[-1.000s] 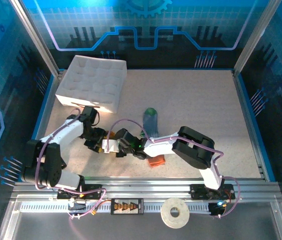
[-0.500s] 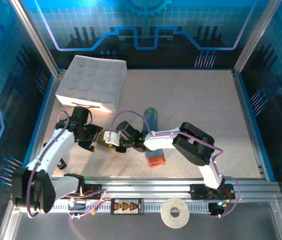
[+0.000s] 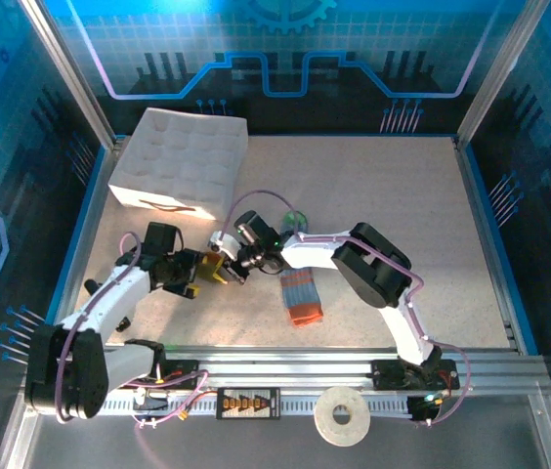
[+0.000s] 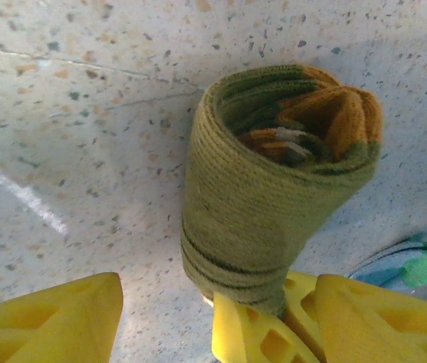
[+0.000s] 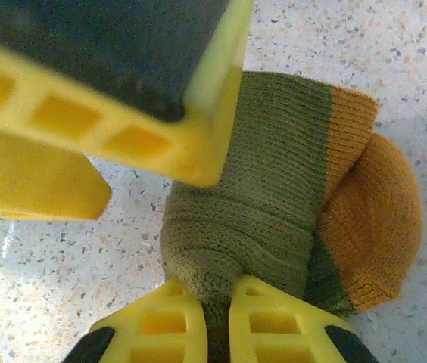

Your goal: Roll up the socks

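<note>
The olive green sock (image 3: 209,267) is a tight roll with mustard and orange showing at its open end (image 4: 274,189). My right gripper (image 3: 228,270) is shut on the roll's olive end (image 5: 217,310), both fingers pinching the knit (image 5: 274,219). My left gripper (image 3: 193,273) stands open at the roll from the other side (image 4: 217,291); its fingers (image 5: 123,76) hang wide apart, not clamping the sock. The blue-grey sock (image 3: 300,291) lies flat to the right, orange cuff nearest me; its green toe (image 4: 424,268) shows in the left wrist view.
A white quilted box (image 3: 183,161) sits at the back left of the speckled table (image 3: 393,205). A tape roll (image 3: 342,415) rests on the front rail. Blue frame walls close in both sides.
Both grippers have shifted slightly toward the far side with the olive roll. The right forearm has shifted slightly toward the far side, still hiding the blue-grey sock's middle. The left arm's elbow has come nearer.
</note>
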